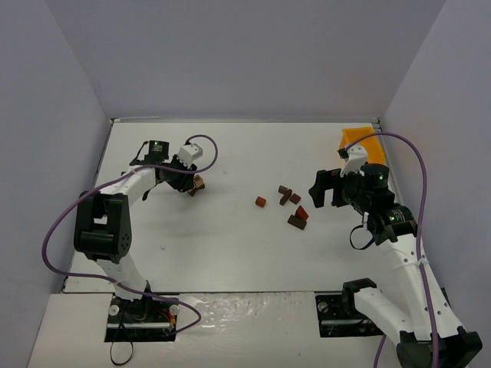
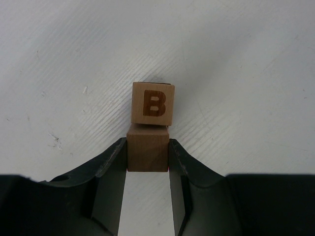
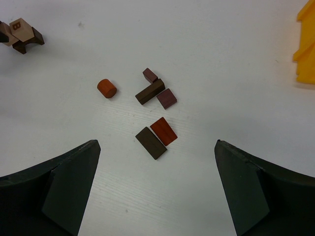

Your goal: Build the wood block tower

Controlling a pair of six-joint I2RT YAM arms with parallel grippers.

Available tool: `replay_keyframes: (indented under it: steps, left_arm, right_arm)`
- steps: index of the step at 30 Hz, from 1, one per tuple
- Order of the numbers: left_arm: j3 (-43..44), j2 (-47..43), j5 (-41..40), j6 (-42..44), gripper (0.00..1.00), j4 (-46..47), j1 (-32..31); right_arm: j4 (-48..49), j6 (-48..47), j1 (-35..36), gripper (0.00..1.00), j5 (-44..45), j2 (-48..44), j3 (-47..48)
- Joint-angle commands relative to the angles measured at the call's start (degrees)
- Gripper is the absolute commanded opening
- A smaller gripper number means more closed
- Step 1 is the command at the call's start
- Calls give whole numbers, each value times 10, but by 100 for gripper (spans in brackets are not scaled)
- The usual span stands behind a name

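White table [image 1: 230, 249], left pincer [image 2: 147, 147] clamping tan block [image 2: 147, 158]

A single capital letter B, dark brown, is printed on one face of the pale wooden cube [image 2: 153, 103]. The cube sits on the left side of the table [image 1: 230, 253], touching an unmarked brown block [image 2: 147, 150].

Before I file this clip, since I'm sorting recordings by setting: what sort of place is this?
Probably a robot lab test cell: a white table boxed in by plain walls, two robot arms bolted at its near edge, and small wood blocks and a yellow bin on it.
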Motion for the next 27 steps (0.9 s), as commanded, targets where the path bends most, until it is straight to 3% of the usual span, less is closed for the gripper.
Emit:
replay_keyframes:
  steps: [1, 27]
  left_arm:
    - [31, -7, 26, -4, 1, 20, 3]
    - [40, 5, 13, -11, 2, 16, -3]
  right_arm:
    - [25, -4, 5, 100, -1, -5, 16]
    - [25, -4, 5, 100, -2, -4, 15]
